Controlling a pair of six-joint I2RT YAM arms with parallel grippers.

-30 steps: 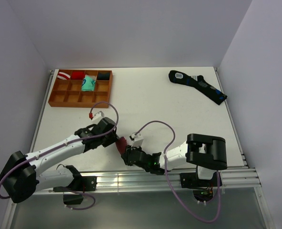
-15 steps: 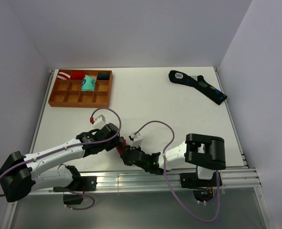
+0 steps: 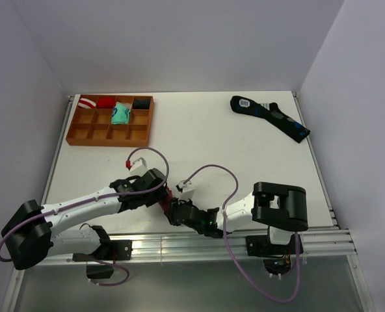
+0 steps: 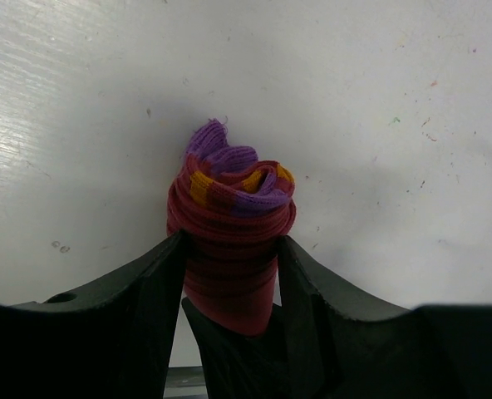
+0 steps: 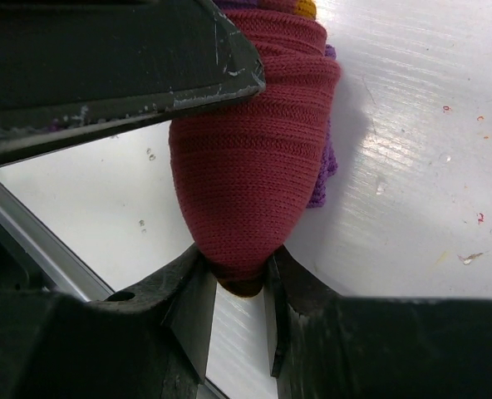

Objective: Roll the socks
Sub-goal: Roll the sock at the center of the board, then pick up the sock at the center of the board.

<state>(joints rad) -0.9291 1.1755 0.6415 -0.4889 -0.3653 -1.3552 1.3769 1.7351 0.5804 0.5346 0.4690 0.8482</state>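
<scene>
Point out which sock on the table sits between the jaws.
The maroon sock, rolled with purple and orange showing, between both arms' jaws. The black sock lies at the back right; the bundles sit in the tray.

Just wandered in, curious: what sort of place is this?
Likely a robotics lab test cell: two robot arms mounted on a white table, plain walls boxing it in, a wooden tray of rolled socks.

The top camera sits above and behind the arm bases (image 3: 105, 244), looking down over the whole counter (image 3: 212, 149). Each wrist camera faces the surface at very close range — both frame the same sock (image 4: 229, 224), from opposite sides.
</scene>
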